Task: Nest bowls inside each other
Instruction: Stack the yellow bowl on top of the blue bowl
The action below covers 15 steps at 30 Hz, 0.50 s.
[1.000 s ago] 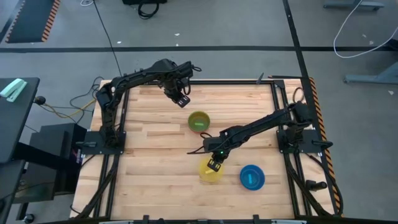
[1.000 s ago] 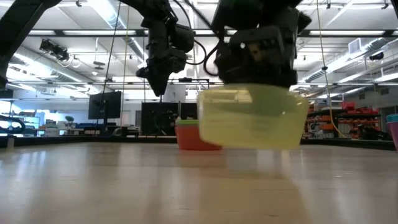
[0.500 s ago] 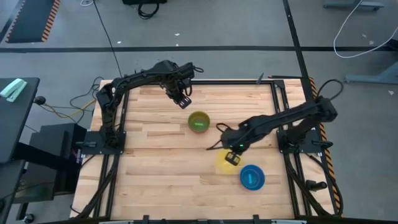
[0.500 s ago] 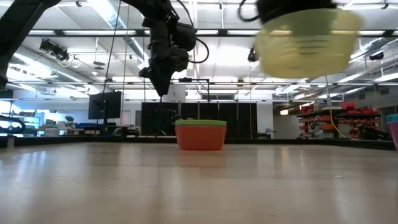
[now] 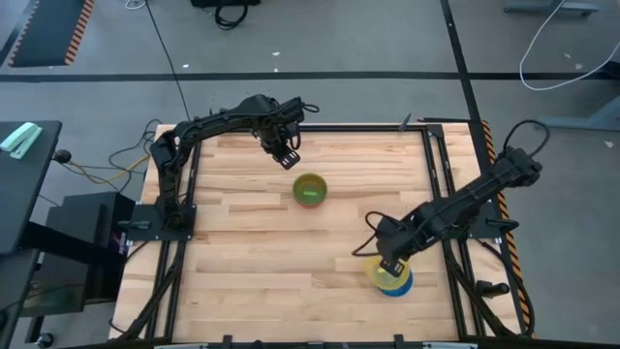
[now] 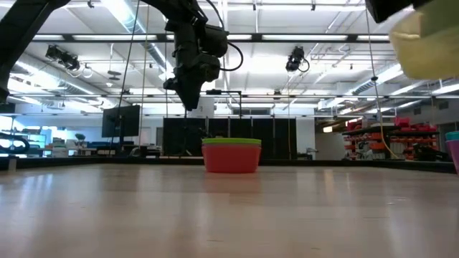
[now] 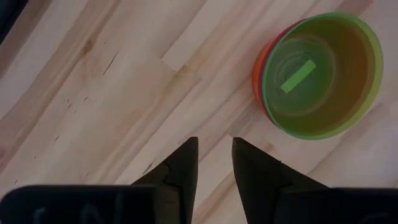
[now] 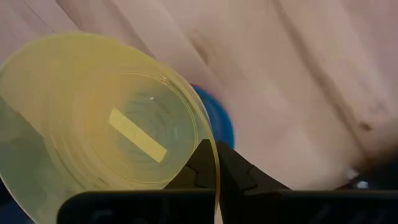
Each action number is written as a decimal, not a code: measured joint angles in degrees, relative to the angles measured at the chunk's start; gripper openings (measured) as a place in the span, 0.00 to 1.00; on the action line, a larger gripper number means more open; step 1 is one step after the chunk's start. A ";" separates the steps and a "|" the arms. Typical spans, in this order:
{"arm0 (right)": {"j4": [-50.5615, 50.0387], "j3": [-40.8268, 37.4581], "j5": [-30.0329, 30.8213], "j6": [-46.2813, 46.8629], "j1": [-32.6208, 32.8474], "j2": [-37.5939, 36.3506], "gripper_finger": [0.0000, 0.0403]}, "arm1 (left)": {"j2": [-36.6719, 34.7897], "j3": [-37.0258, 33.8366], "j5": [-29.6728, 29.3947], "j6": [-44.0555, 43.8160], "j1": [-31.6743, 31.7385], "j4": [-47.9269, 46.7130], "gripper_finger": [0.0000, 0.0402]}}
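My right gripper (image 5: pixel 390 264) is shut on a translucent yellow bowl (image 8: pixel 106 130), carried high over the blue bowl (image 5: pixel 400 284) at the near right of the table. The low view shows the yellow bowl (image 6: pixel 427 46) well above the table, and a blue rim over a purple wall (image 6: pixel 453 152) at the picture's right edge. A green bowl (image 7: pixel 320 74) sits nested in an orange-red bowl (image 7: pixel 260 78) in the middle of the table (image 5: pixel 242 233); this stack (image 6: pixel 232 155) stands on its base. My left gripper (image 7: pixel 214 165) hovers beyond the stack toward the far edge, its fingers a little apart and touching nothing. My right gripper pinches the yellow bowl by its rim (image 8: pixel 214 155), one finger inside the bowl and one outside. The fingers come from above, pointing down. The bowl is lifted clear of the table, hangs below the fingers with its mouth up, and stands over the blue bowl (image 8: pixel 221 121).
Bare wood lies to the left of the green stack and along the near left of the table. Black metal frames (image 5: pixel 165 194) run along the left and right table edges. The left arm's links (image 5: pixel 208 124) span the far left corner.
My right gripper has carried the yellow bowl up from just above the table and toward the table's right edge, ending over the blue bowl. The bowl has risen far in the low view. The gripper has stayed shut on the rim.
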 joint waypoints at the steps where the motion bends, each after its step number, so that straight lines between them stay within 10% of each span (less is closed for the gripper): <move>1: 1.24 -1.06 -0.11 0.33 0.36 0.00 0.00 | 0.00 0.00 -0.02 0.00 0.00 0.06 0.27; 15: 12.49 -14.35 -3.53 3.13 1.41 -1.55 0.00 | 0.00 0.00 0.00 -0.08 0.02 0.17 0.27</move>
